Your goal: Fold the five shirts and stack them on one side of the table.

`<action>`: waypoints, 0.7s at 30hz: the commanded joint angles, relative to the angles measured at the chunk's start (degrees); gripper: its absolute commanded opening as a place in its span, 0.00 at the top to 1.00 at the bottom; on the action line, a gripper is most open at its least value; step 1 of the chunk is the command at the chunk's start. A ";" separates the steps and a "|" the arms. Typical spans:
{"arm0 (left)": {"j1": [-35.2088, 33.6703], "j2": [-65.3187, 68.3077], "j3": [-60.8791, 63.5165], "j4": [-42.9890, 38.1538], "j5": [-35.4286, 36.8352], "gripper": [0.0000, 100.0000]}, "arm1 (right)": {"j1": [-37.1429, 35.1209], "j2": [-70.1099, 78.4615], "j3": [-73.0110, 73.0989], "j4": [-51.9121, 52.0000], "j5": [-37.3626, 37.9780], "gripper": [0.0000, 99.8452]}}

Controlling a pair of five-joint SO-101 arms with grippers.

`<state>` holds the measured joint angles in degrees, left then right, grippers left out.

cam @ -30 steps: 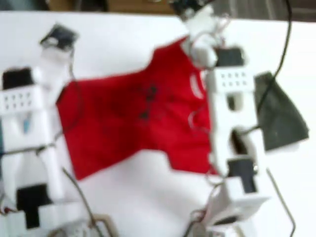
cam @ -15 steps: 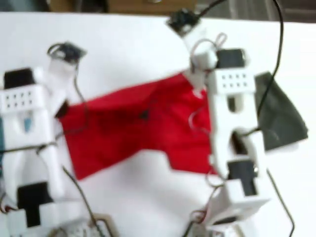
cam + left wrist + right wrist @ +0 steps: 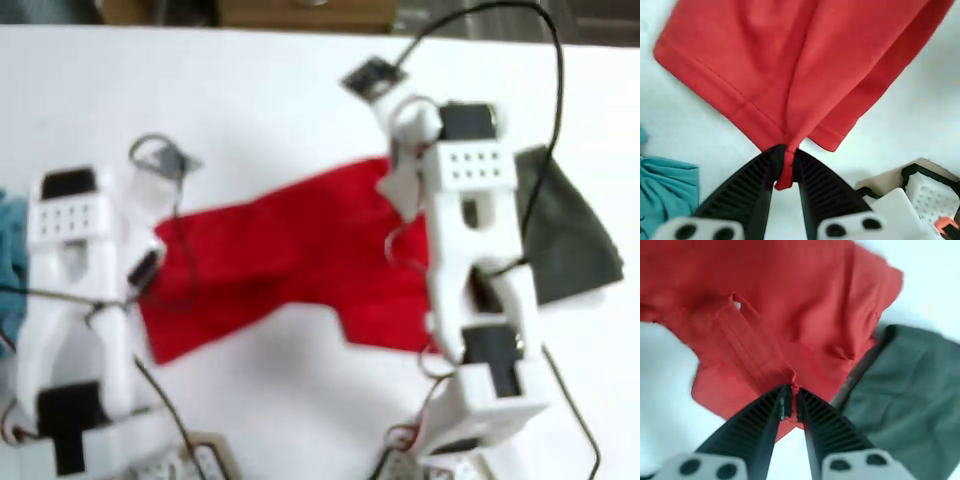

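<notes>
A red shirt (image 3: 290,255) lies across the middle of the white table, its far half folded toward the near side. My left gripper (image 3: 786,156) is shut on the shirt's edge (image 3: 785,172) at the left end, by the left arm (image 3: 150,265). My right gripper (image 3: 791,392) is shut on a pinch of the red shirt (image 3: 765,315) near its collar end, seen from above by the right arm (image 3: 400,185). A folded dark grey-green shirt (image 3: 565,235) lies at the right, partly under the right arm, and shows beside the red cloth (image 3: 895,405).
A teal shirt (image 3: 10,255) sits bunched at the table's left edge, also close by in the left wrist view (image 3: 665,187). Black cables (image 3: 545,110) loop over the right side. The far part of the table (image 3: 250,90) is bare white.
Both grippers have drawn the shirt's far edge toward the near side, folding it from a spread shape into a narrower band. The left arm shifted rightward.
</notes>
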<state>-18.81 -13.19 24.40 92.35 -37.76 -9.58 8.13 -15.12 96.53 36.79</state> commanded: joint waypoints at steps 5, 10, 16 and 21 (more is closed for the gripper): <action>3.34 -12.66 12.53 -4.75 -0.70 0.98 | 2.59 -3.82 9.76 -4.70 0.53 0.98; 4.04 -13.98 14.46 -4.92 -0.79 0.98 | 5.05 -3.82 11.87 -4.53 0.53 0.98; 4.13 -13.89 14.64 -6.95 -0.79 0.98 | 6.29 -10.15 17.58 -3.30 6.15 0.98; 4.13 -13.89 14.73 -6.77 -0.79 0.98 | 6.29 -22.02 31.38 -7.96 7.03 0.98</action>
<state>-15.12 -25.49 39.16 85.76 -38.29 -3.87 -5.67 10.46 90.90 43.38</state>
